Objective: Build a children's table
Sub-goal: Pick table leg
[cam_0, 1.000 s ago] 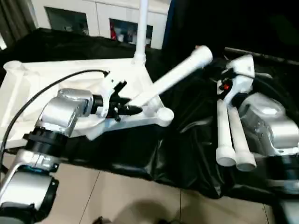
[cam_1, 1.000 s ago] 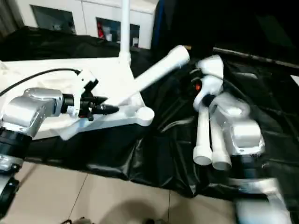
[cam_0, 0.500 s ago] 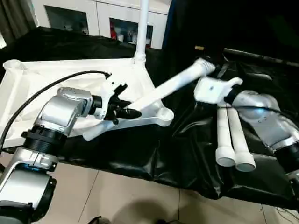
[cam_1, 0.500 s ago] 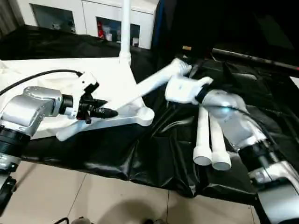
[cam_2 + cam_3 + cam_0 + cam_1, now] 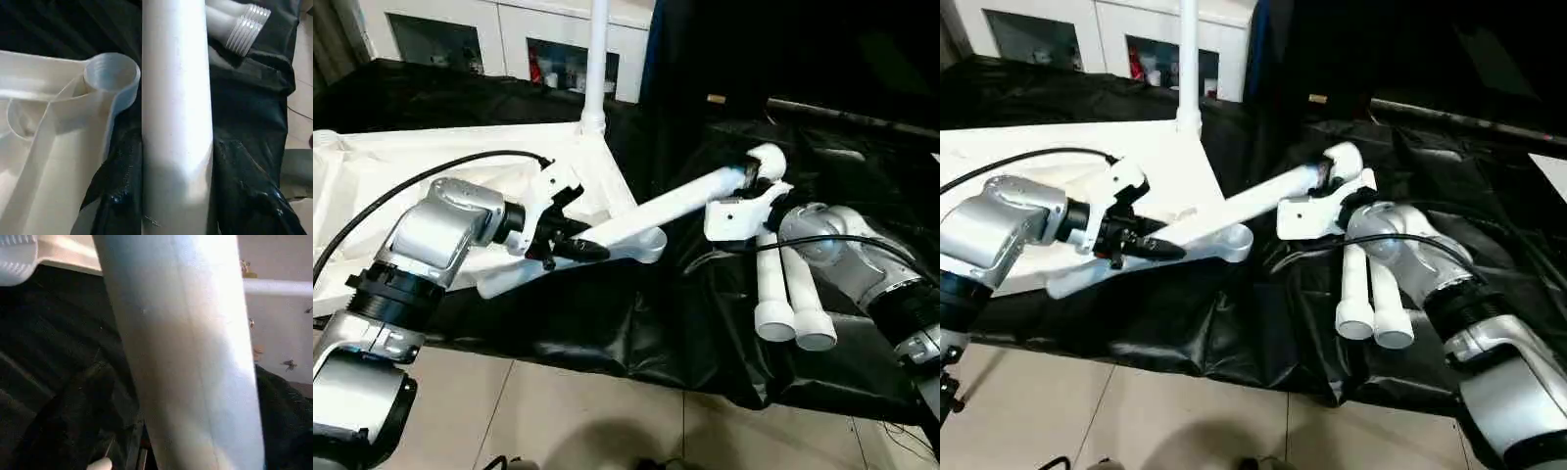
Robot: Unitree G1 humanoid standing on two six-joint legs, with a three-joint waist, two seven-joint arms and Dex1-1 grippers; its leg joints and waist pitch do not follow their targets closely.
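Observation:
The children's table top lies upside down on the left, ribs up. One white leg stands upright in its far corner socket. My left gripper is shut on the lower part of a second leg, which slants up to the right past the near corner socket. My right gripper is at that leg's upper end, close against it. That leg also shows close up in the right wrist view. Two more legs lie side by side on the black cloth under my right forearm.
Black cloth covers the work surface and hangs over its front edge, with tiled floor below. A white cabinet with glass doors stands behind. A black cable arcs over the table top to my left wrist.
My right arm has swung in from beside the two lying legs to the upper end of the held leg. The held leg's upper end has dropped lower. My left gripper keeps its hold.

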